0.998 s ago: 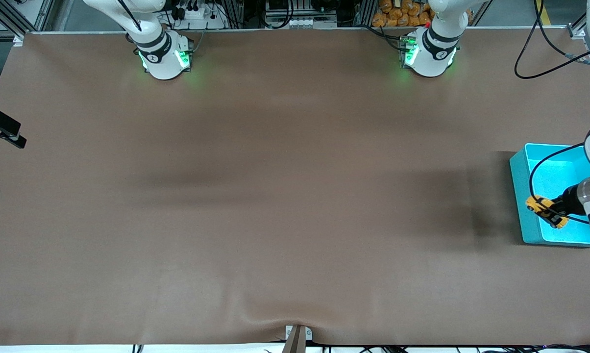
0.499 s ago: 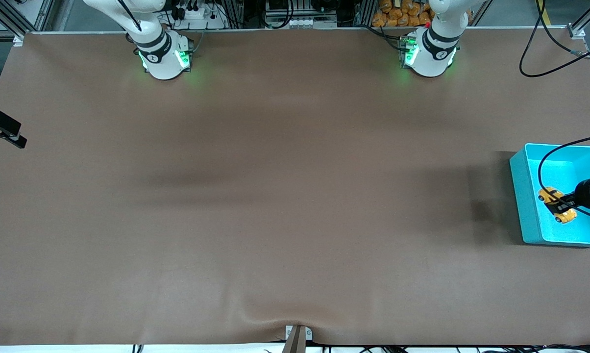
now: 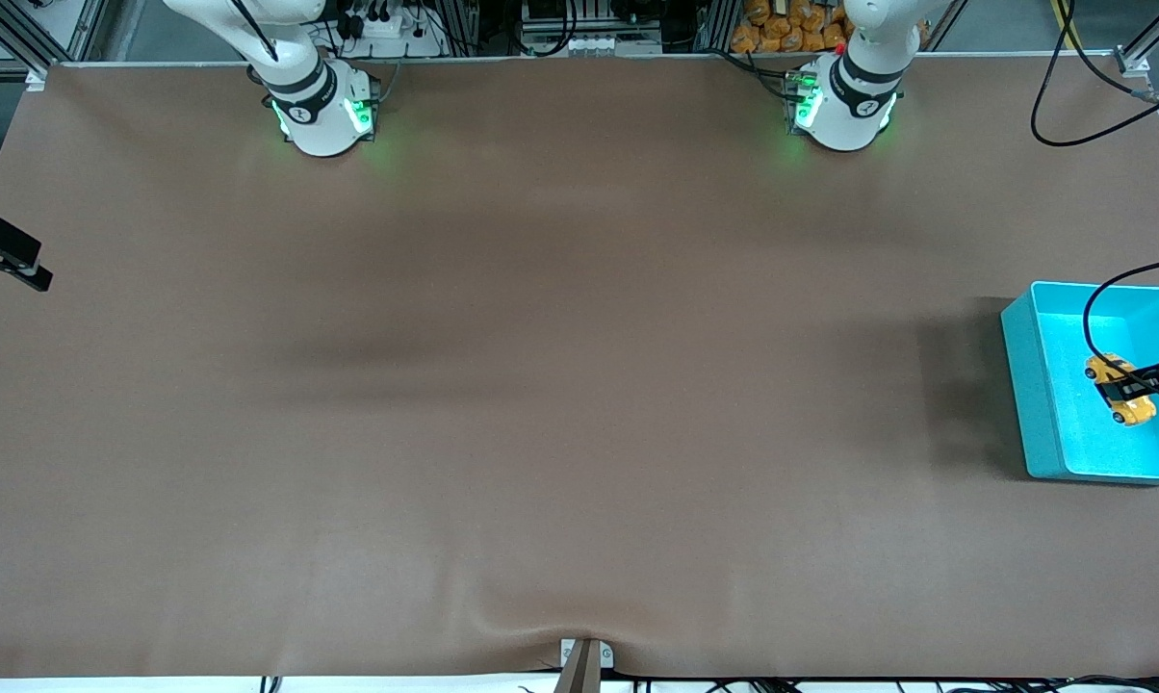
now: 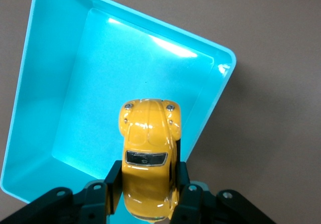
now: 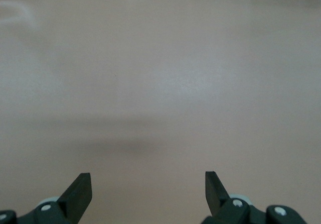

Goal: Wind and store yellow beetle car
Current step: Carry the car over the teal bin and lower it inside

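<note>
Going across the front view from nine o'clock: the right tool (image 5: 148, 186) hangs over bare brown desk (image 3: 541, 385), fingers spread wide, nothing in them, and that arm just waits. Way over at three o'clock, at the left arm's end, sits the turquoise bin (image 3: 1032, 385). The left tool (image 4: 146, 194) is over it, clamped on the yellow beetle car (image 3: 1121, 389), car's nose tilted down toward the bin floor.

left gripper (image 4: 145, 196) reached out at its own end of the table, fingers clamped on a held load, right gripper (image 5: 148, 186) waiting, fingers spread wide
</note>
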`<state>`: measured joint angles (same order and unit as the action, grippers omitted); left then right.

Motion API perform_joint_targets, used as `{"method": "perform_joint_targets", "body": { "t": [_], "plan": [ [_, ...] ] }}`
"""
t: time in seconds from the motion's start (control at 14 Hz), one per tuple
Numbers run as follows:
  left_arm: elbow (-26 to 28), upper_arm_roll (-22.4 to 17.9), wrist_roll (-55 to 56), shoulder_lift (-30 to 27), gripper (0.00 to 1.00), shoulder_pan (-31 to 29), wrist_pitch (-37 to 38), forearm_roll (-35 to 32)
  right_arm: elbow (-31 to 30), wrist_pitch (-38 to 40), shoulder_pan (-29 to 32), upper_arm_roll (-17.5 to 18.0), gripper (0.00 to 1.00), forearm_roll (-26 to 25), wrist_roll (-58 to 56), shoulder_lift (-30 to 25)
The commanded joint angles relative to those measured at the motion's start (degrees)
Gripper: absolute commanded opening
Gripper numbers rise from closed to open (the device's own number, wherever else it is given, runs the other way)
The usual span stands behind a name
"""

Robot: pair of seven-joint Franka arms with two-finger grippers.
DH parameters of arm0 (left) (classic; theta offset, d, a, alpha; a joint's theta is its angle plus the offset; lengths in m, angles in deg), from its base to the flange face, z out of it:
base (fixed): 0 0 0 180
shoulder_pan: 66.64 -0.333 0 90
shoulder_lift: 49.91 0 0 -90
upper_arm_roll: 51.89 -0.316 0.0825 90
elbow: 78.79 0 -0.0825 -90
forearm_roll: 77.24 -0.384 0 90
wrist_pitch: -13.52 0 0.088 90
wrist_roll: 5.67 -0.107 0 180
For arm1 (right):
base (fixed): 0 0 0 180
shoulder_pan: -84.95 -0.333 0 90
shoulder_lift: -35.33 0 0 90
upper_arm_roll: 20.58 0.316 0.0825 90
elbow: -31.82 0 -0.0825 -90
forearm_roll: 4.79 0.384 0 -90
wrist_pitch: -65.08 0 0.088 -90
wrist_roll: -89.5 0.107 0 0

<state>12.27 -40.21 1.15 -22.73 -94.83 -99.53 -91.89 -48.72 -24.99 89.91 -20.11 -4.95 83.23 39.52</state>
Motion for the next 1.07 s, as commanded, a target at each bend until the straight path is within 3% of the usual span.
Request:
{"method": "perform_joint_targets", "body": {
  "t": [0.0,0.43,0.71,1.0],
  "plan": [
    [3.5,0.5,-4.9,-1.1,0.0,-2.9,-4.0,-1.3,-0.5,-0.3,0.0,-0.3,1.0,1.0,0.5,-0.7],
    [11.1,0.4,-18.1,-0.5,0.0,-6.2,-16.9,-1.4,-1.0,1.0,0.8,-0.5,1.0,3.0,0.9,-0.7],
    [12.0,0.4,-19.8,1.6,0.0,-6.6,-18.0,-9.7,-1.2,1.1,0.9,-0.6,1.0,2.8,0.9,-0.9],
    [12.0,0.4,-19.1,4.5,0.0,-6.7,-21.5,-10.0,-3.2,1.4,0.9,-0.6,1.0,2.7,1.3,-1.4]
  ]
}}
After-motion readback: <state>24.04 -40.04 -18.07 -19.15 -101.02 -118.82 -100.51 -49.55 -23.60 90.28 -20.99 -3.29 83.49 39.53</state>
